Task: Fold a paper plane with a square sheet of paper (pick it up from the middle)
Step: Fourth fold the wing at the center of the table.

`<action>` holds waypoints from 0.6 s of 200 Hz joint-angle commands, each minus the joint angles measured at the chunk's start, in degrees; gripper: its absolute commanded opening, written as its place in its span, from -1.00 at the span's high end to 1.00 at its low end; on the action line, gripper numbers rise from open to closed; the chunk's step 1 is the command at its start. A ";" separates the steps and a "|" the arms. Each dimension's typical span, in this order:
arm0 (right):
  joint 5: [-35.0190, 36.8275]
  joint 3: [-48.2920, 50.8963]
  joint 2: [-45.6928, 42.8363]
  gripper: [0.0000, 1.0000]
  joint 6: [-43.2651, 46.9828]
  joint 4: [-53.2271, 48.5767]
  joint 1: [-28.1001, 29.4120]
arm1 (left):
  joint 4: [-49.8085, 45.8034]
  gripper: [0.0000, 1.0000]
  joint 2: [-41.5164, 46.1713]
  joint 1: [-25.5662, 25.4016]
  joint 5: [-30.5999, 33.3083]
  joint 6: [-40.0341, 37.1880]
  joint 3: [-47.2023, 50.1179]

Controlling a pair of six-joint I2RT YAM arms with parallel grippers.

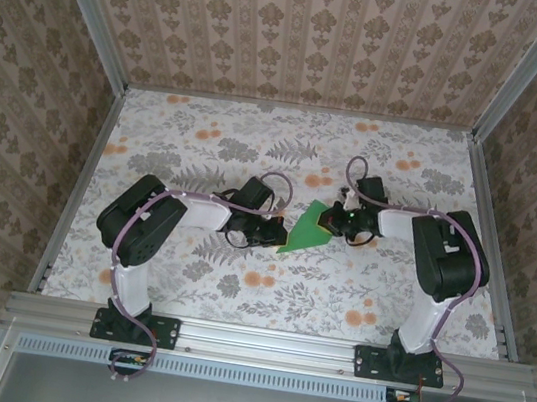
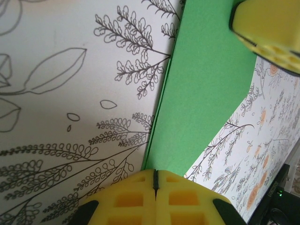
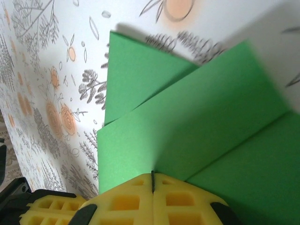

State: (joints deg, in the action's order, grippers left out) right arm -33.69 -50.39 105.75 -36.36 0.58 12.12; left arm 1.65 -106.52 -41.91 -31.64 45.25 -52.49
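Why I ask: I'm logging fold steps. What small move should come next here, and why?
Probably slide the shut right hand along the paper to press its crease flat. The left hand's tips sit at one end of a layered edge that runs away from them. The shut right hand is moving over the overlapping folds at the other side, while the left seemingly pins the sheet so that it should not shift.

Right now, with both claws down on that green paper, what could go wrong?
The left gripper and right gripper, both shut, sit close together at the folded green paper; they might bump. Pulling apart might tear it or shift the layered flaps, skewing the crease.
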 commanded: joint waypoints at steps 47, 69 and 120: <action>6.71 -5.55 3.30 1.00 -0.47 -3.94 -8.85 | -10.18 1.00 -1.67 -0.32 1.67 -0.34 3.31; 6.70 -7.65 2.26 1.00 -0.08 -5.36 -9.22 | -10.18 1.00 -1.50 -0.41 1.59 -0.69 3.15; 3.02 -1.74 -7.62 0.94 -2.66 -3.13 -8.13 | -8.38 1.00 0.99 -0.33 1.40 -2.40 0.33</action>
State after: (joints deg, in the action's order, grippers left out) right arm -29.12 -55.29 104.51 -36.86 -2.37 3.03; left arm 0.69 -106.00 -41.95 -32.16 45.21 -52.27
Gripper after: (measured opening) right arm 0.057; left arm 0.053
